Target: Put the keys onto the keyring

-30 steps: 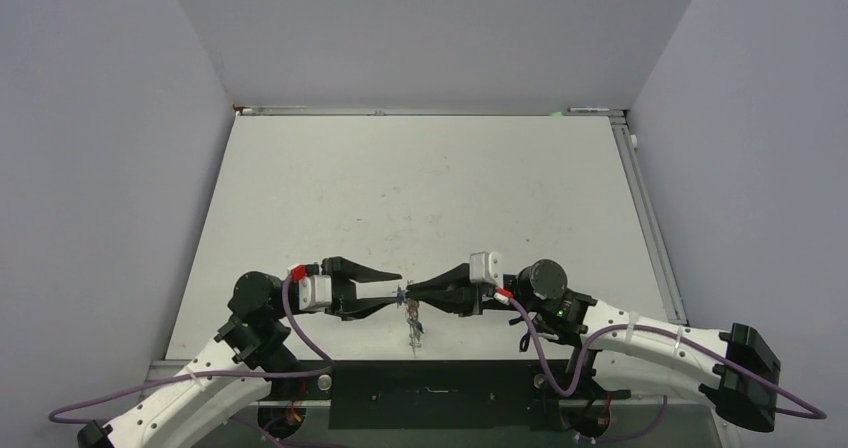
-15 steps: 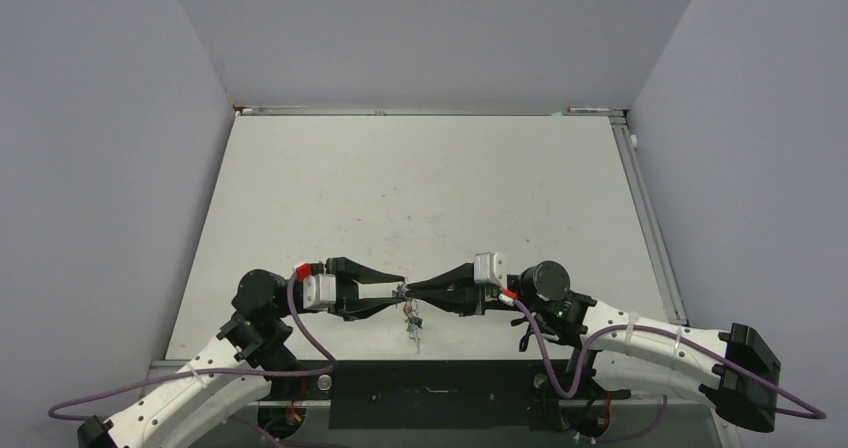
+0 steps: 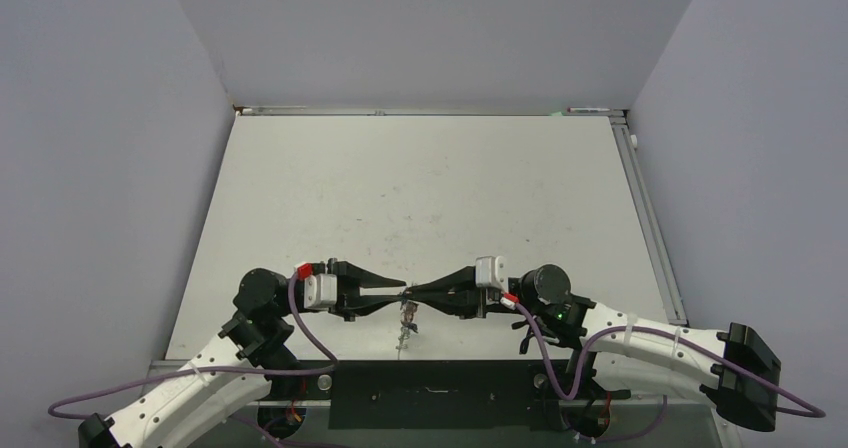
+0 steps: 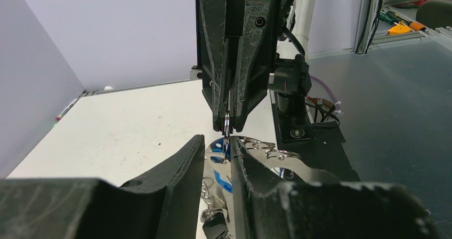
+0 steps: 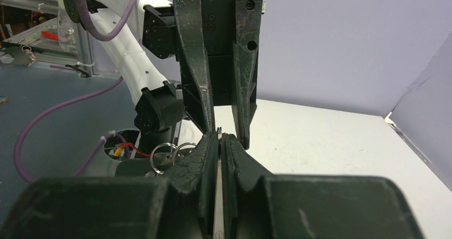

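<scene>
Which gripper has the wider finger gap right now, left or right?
The left gripper: its fingers stand visibly apart, with blue key tags between them. The right gripper is pinched shut on the thin wire keyring.

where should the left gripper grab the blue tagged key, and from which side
Probably by the tag, the broadest part of the blue-tagged key. It hangs just below the keyring, which the right gripper pinches, so the left gripper should come in level from the opposite side, one finger on each side of the tag.

The right claw pinches the keyring just above blue-tagged keys between the parted fingers of the left claw
</scene>
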